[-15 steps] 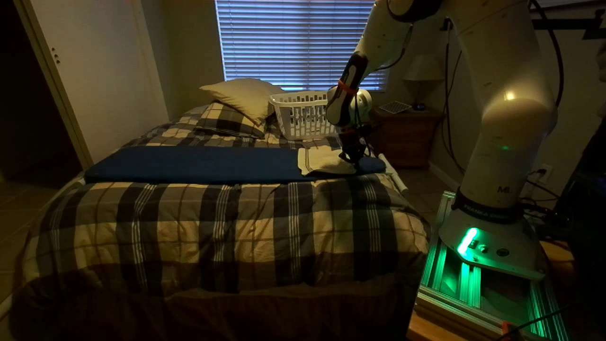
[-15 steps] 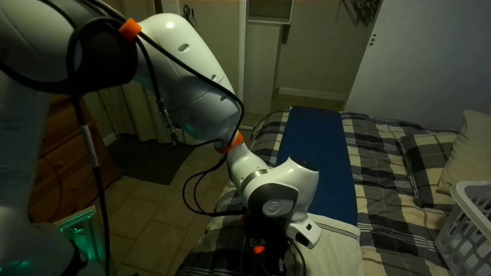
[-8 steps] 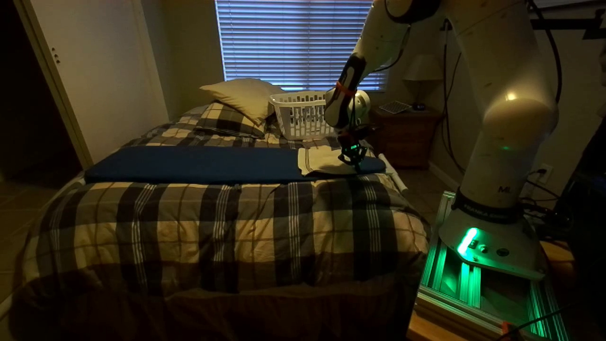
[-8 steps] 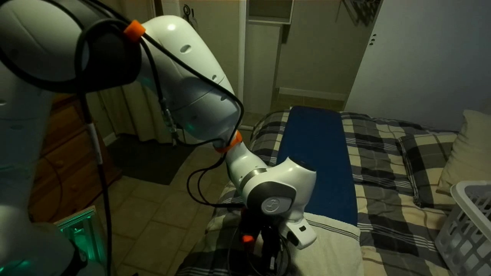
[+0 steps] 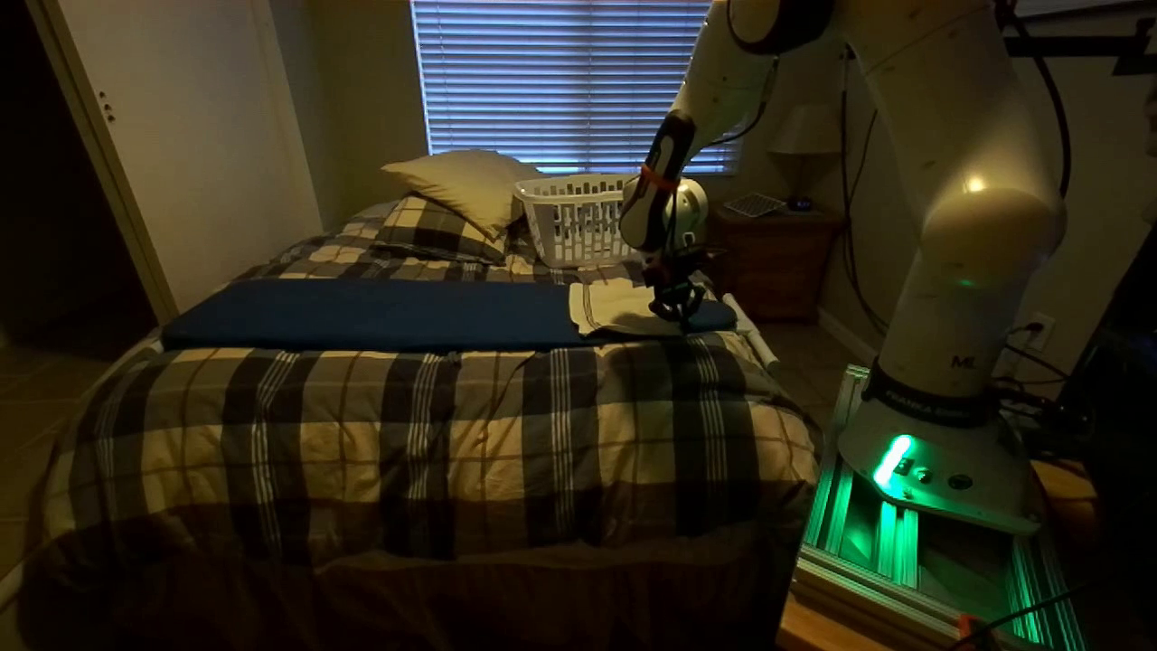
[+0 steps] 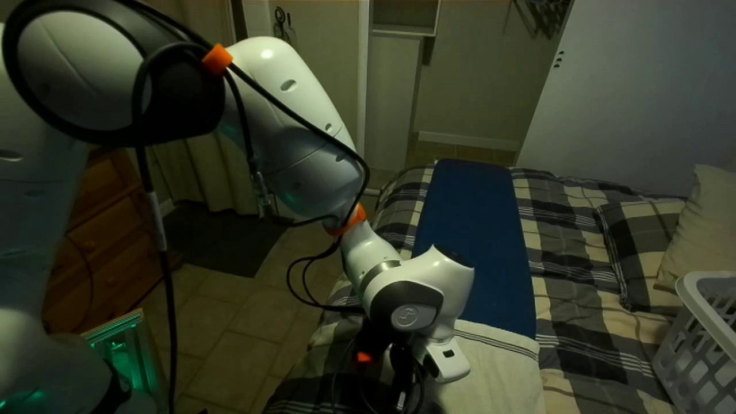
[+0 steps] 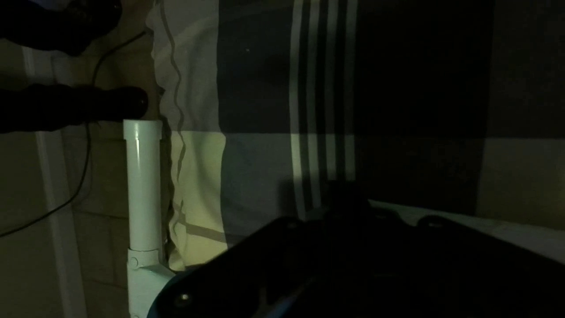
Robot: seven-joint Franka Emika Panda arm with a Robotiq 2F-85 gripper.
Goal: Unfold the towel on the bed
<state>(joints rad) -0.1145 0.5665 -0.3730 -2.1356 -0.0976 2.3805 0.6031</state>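
Where your gripper [image 5: 683, 316] hangs at the towel [image 5: 617, 307] on the bed [image 5: 362, 425], it's closed.

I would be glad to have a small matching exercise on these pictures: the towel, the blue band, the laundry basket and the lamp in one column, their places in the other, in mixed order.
Things
1. towel
2. blue band
3. laundry basket
4. lamp

Places
A. beside the cream pillow
B. on top of the blue band
C. on the wooden nightstand
D. stretched across the bed

Right pairs: 1-B, 2-D, 3-A, 4-C
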